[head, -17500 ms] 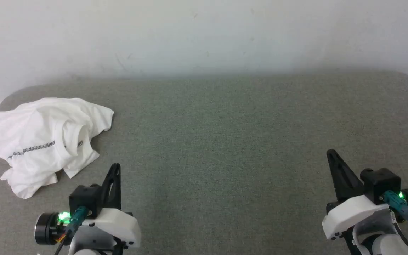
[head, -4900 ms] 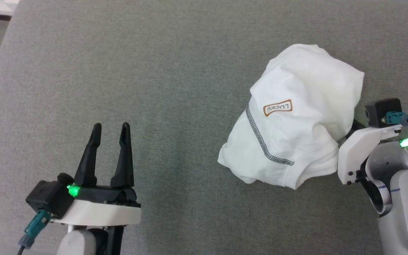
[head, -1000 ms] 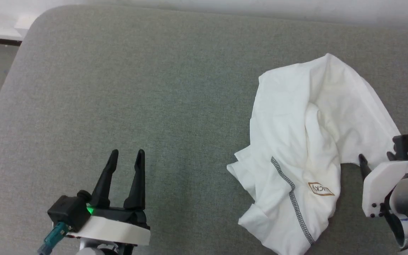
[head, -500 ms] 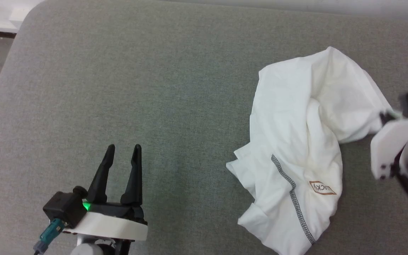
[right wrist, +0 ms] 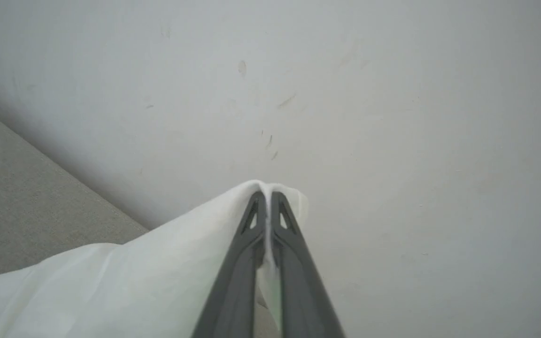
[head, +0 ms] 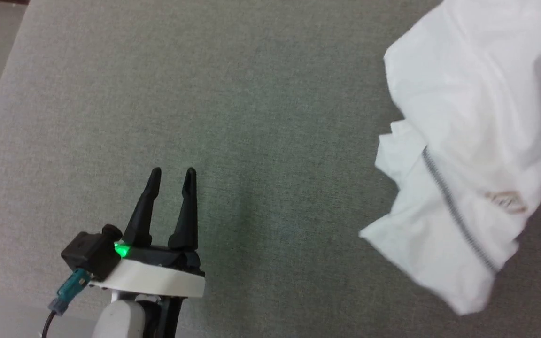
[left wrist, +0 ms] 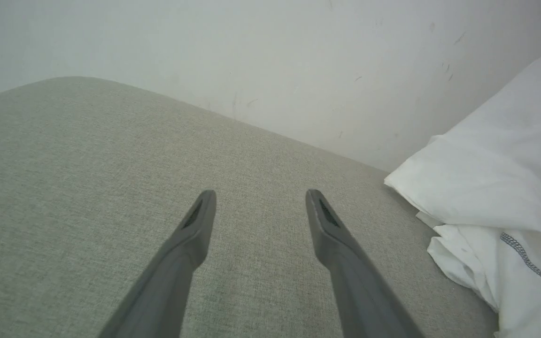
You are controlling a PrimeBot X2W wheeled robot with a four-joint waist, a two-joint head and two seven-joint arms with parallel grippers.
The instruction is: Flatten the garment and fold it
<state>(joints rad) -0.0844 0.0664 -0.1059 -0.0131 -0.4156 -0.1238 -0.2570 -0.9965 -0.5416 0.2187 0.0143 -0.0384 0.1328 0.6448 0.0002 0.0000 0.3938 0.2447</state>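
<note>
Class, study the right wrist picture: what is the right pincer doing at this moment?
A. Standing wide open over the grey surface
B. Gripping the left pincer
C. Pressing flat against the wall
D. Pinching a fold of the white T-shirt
D: in the right wrist view the right pincer has its two dark fingers closed together, with a fold of the white T-shirt caught between them.

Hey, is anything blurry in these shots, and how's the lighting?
Head view: the garment is motion-smeared, its logo unreadable, while the left hand is crisp, green light glowing. Left wrist view: sharp, flat even light. Right wrist view: the right hand, shut on the garment, is sharp; the white cloth looks washed out.
</note>
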